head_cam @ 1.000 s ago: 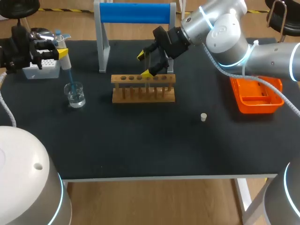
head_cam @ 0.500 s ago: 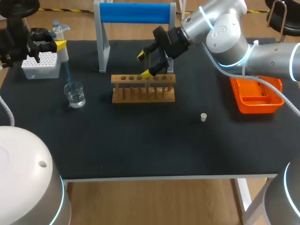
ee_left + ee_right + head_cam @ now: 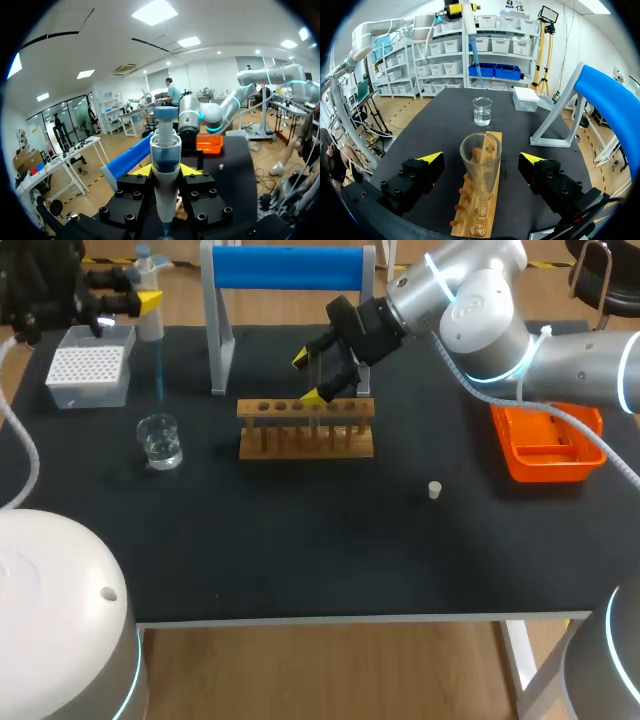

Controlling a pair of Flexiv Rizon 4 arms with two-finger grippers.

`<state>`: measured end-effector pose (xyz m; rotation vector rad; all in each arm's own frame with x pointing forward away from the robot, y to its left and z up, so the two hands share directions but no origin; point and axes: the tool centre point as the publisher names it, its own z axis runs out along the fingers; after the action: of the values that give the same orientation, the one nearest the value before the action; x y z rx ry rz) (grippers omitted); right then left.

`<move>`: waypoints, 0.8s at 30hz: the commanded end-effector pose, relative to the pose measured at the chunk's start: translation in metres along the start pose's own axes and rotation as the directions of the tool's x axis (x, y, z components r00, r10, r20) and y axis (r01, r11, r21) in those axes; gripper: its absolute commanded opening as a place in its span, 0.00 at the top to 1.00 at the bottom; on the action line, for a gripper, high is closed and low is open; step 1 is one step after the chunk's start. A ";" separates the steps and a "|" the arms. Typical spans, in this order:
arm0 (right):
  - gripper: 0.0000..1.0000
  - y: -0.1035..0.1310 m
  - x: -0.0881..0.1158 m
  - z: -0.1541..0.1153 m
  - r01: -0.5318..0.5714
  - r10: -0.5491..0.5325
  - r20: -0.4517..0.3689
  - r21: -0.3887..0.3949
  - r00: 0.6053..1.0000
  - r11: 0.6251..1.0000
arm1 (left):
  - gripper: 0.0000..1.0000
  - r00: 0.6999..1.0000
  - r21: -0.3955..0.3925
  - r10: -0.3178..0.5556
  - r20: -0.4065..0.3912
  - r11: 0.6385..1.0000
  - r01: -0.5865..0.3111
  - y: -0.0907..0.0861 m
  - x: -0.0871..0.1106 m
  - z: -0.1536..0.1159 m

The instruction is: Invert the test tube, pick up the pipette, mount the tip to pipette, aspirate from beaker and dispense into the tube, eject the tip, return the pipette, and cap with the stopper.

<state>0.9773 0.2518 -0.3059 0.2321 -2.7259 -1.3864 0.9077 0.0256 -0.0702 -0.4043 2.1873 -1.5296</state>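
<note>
My left gripper [image 3: 128,302] is shut on the white pipette [image 3: 148,288] at the far left, high over the table. The pipette's blue tip [image 3: 158,365] hangs above the glass beaker [image 3: 160,440] of clear liquid. In the left wrist view the pipette [image 3: 165,160] stands upright between the fingers. My right gripper [image 3: 318,377] stands open above the wooden rack [image 3: 305,430]. An upright glass test tube [image 3: 481,160] stands in the rack [image 3: 479,210] between its spread fingers, touching neither. A small white stopper [image 3: 434,490] lies on the mat to the right.
A white tip box [image 3: 90,373] sits at the back left beside the beaker. A stand with a blue bar [image 3: 290,268] rises behind the rack. An orange tray [image 3: 548,448] lies at the right edge. The mat is black.
My left arm has risen and drawn back with the pipette, lifting its blue tip out of the beaker. The right arm has kept still.
</note>
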 end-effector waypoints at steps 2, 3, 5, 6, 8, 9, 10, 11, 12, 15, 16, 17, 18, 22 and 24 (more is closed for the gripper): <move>0.00 0.000 0.001 -0.001 0.000 0.000 0.001 0.002 1.000 1.000 | 1.00 0.999 -0.044 -0.010 -0.032 0.999 0.008 -0.040 -0.001 0.024; 0.00 0.000 0.001 -0.001 0.000 0.000 0.001 0.002 1.000 1.000 | 1.00 0.999 -0.044 -0.002 -0.040 0.999 0.000 -0.047 0.000 0.029; 0.00 0.000 0.001 -0.001 0.000 0.000 0.001 0.002 1.000 1.000 | 1.00 0.998 -0.043 0.002 -0.059 0.999 -0.005 -0.059 0.004 0.041; 0.00 0.000 0.001 -0.001 0.000 0.000 0.001 0.002 1.000 1.000 | 1.00 0.998 -0.043 0.003 -0.063 0.999 -0.006 -0.064 0.006 0.047; 0.00 0.000 0.001 -0.001 0.000 0.000 0.001 0.002 1.000 1.000 | 1.00 0.996 -0.028 0.003 -0.084 1.000 -0.006 -0.073 0.008 0.060; 0.00 0.000 0.001 -0.001 0.000 0.000 0.001 0.002 1.000 1.000 | 1.00 0.995 -0.021 -0.001 -0.096 1.000 -0.001 -0.077 0.009 0.066; 0.00 0.000 0.001 -0.001 0.000 0.000 0.001 0.002 1.000 1.000 | 1.00 0.995 -0.021 0.000 -0.097 1.000 -0.002 -0.081 0.010 0.071; 0.00 0.000 0.001 -0.001 0.000 0.000 0.001 0.002 1.000 1.000 | 1.00 0.995 -0.021 0.008 -0.104 1.000 -0.010 -0.085 0.011 0.077; 0.00 0.000 0.001 -0.001 0.000 0.000 0.001 0.002 1.000 1.000 | 1.00 0.993 -0.014 0.012 -0.116 1.000 -0.013 -0.089 0.013 0.082; 0.00 0.000 0.001 -0.001 0.000 0.000 0.001 0.002 1.000 1.000 | 1.00 0.990 -0.012 0.007 -0.138 1.000 -0.008 -0.098 0.015 0.097; 0.00 0.000 0.001 -0.001 0.000 0.000 0.001 0.002 1.000 1.000 | 1.00 0.990 -0.015 0.007 -0.140 1.000 -0.009 -0.101 0.016 0.101; 0.00 0.000 0.001 -0.001 0.000 0.000 0.001 0.002 1.000 1.000 | 1.00 0.990 -0.017 0.007 -0.144 1.000 -0.010 -0.103 0.017 0.105; 0.00 0.000 0.001 -0.001 0.000 0.000 0.001 0.002 1.000 1.000 | 1.00 0.988 -0.013 0.002 -0.153 1.000 -0.004 -0.105 0.018 0.108; 0.00 0.000 0.001 -0.001 0.000 0.000 0.001 0.002 1.000 1.000 | 1.00 0.986 -0.007 0.004 -0.168 1.000 -0.005 -0.113 0.021 0.119; 0.00 0.000 0.001 -0.001 0.000 0.000 0.001 0.002 1.000 1.000 | 1.00 0.985 -0.005 0.004 -0.174 1.000 -0.005 -0.117 0.023 0.123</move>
<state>0.9773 0.2518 -0.3058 0.2321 -2.7262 -1.3865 0.9407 -0.1143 -0.0021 -0.2772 2.3168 -1.6120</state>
